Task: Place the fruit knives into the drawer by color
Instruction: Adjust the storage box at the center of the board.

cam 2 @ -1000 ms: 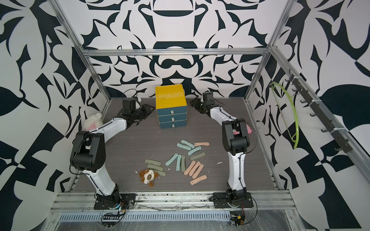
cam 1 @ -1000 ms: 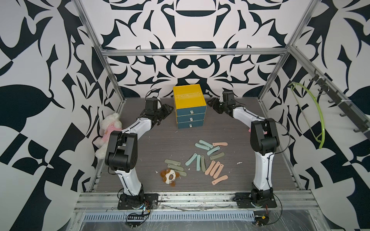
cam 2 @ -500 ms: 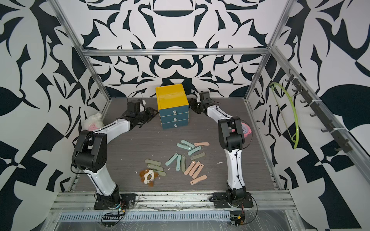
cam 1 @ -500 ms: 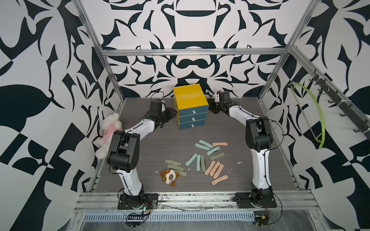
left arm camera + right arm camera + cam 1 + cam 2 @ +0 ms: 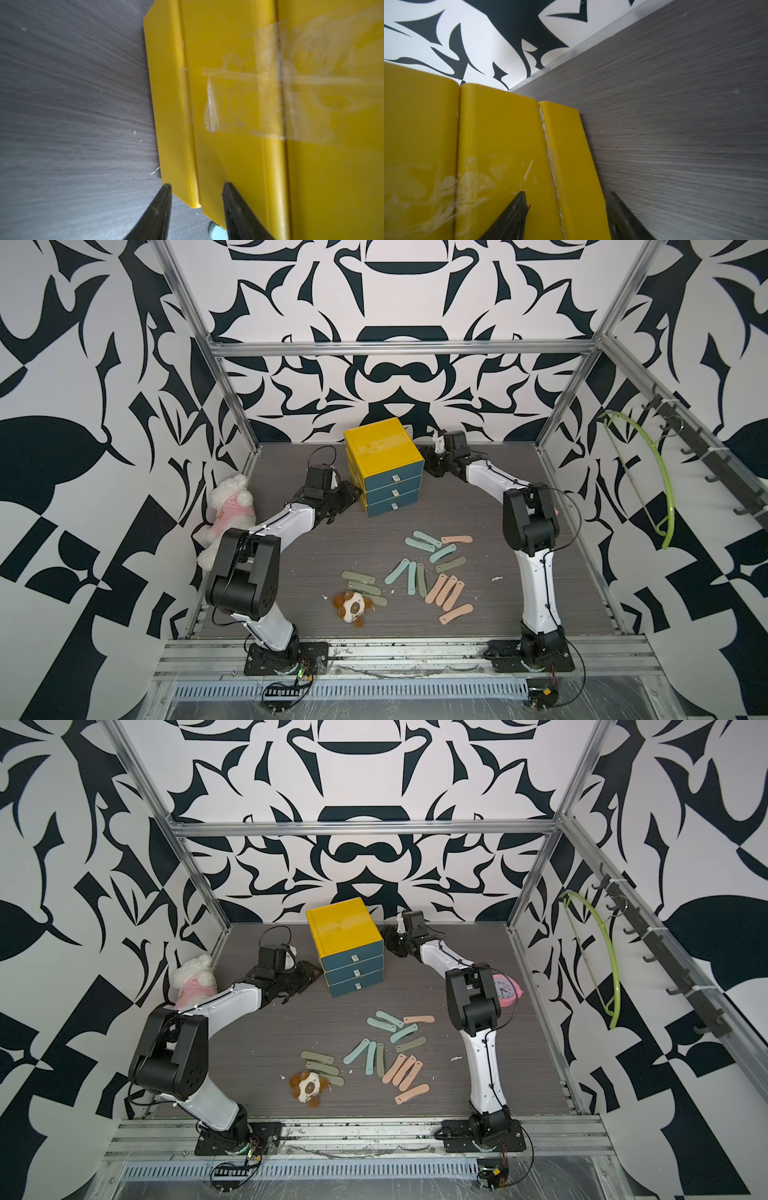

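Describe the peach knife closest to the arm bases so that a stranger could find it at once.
Start at the yellow-topped drawer cabinet and come forward to the knives scattered on the table. The peach knife is the one nearest the front rail, lying alone and slanted, just past the tight row of peach knives.

Fruit knives [image 5: 411,577]: small folded plastic bars, slightly curved, lying flat and scattered on the grey tabletop [image 5: 291,572].
Olive green [image 5: 358,576]: several close side by side; others mixed among the teal.
Pale teal [image 5: 424,537]: loosely fanned, mid-cluster.
Peach [image 5: 441,589]: mostly side by side.
Drawer unit [image 5: 384,450]: yellow case with three dark teal drawers, all shut, behind the knives.
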You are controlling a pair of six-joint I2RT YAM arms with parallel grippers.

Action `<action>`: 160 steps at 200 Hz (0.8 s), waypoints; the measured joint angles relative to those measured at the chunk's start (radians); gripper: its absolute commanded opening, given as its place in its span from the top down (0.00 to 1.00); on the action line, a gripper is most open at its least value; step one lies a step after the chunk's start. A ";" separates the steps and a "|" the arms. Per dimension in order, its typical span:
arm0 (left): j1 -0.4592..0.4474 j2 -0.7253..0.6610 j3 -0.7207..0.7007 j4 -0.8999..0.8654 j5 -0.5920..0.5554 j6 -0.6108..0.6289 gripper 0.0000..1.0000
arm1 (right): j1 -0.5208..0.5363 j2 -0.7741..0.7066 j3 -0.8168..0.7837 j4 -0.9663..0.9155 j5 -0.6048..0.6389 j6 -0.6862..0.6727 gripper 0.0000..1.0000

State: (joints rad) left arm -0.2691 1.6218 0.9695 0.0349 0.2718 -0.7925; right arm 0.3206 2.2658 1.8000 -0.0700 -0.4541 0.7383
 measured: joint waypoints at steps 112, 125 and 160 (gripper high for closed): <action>0.037 -0.236 -0.159 -0.151 -0.077 0.012 0.50 | 0.114 0.075 0.074 0.071 0.002 0.081 0.36; 0.045 -0.245 -0.159 -0.164 -0.079 0.017 0.49 | 0.119 0.075 0.074 0.069 0.006 0.082 0.34; 0.055 -0.260 -0.153 -0.178 -0.081 0.031 0.48 | 0.116 0.064 0.074 0.044 0.036 0.083 0.32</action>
State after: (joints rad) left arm -0.2138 1.3617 0.8169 -0.1429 0.1909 -0.7612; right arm 0.4366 2.3295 1.8744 -0.0257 -0.4183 0.8215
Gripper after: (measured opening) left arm 0.514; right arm 0.679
